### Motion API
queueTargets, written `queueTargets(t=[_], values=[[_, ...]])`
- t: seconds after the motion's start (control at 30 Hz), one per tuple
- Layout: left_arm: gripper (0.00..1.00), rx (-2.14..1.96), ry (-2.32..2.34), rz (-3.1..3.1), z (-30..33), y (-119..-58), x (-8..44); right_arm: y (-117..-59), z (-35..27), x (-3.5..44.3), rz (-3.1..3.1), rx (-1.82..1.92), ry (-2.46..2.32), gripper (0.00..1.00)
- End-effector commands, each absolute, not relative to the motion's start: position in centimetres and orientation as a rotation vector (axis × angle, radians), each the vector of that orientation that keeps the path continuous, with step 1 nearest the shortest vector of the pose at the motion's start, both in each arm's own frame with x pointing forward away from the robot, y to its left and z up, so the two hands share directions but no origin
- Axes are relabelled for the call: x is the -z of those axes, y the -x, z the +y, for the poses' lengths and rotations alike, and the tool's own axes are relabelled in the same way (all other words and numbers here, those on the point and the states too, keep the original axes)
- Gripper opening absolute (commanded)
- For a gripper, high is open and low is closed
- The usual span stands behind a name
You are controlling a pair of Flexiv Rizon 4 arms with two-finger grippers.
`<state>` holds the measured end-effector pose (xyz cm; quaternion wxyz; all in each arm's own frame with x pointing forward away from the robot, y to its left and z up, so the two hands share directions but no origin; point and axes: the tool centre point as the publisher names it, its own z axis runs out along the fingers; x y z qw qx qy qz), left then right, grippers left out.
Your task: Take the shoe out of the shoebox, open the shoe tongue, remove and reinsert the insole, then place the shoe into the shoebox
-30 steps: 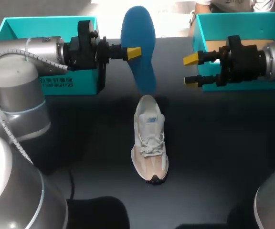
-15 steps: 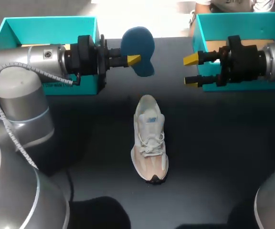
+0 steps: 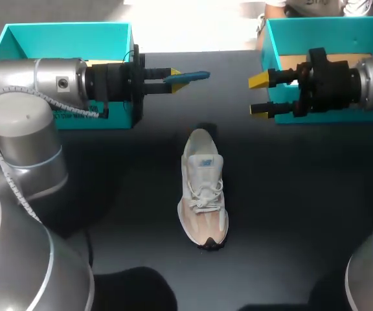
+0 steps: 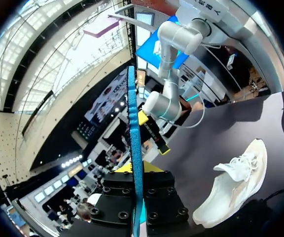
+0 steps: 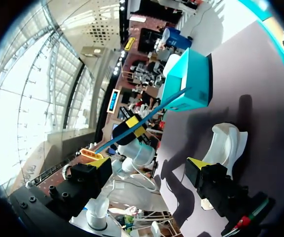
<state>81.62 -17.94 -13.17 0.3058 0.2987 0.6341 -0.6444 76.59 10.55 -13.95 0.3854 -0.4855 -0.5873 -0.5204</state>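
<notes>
Dark print runs along the front wall of the left shoebox (image 3: 118, 116), too small to read.

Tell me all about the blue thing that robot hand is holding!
The blue insole is thin, flat and foam-like. The left gripper pinches one long edge near the middle between its yellow tips, holding it in the air edge-on, so it shows as a narrow strip. Nothing else touches it; the shoe lies apart.

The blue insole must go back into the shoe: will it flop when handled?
Probably fairly stiff: the insole juts straight from the left gripper without visible droop. Likely light, being thin edge-on. It could flex against the shoe.
</notes>
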Motion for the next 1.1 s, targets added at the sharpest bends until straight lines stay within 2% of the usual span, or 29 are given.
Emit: queueTargets(t=[0.03, 0.63, 1.1], values=[[0.0, 1.18, -1.223, 1.293, -17.8, -81.6, 13.2, -76.6, 10.7, 14.0, -1.495, 1.327, 1.238, 1.0], [0.0, 1.18, -1.223, 1.293, -17.8, -81.6, 13.2, -76.6, 10.7, 14.0, -1.495, 1.327, 1.238, 1.0], [0.0, 1.077, -1.262, 1.131, -19.7, -81.6, 15.2, -76.5, 15.2, 15.4, -1.488, 1.311, 1.173, 1.0]])
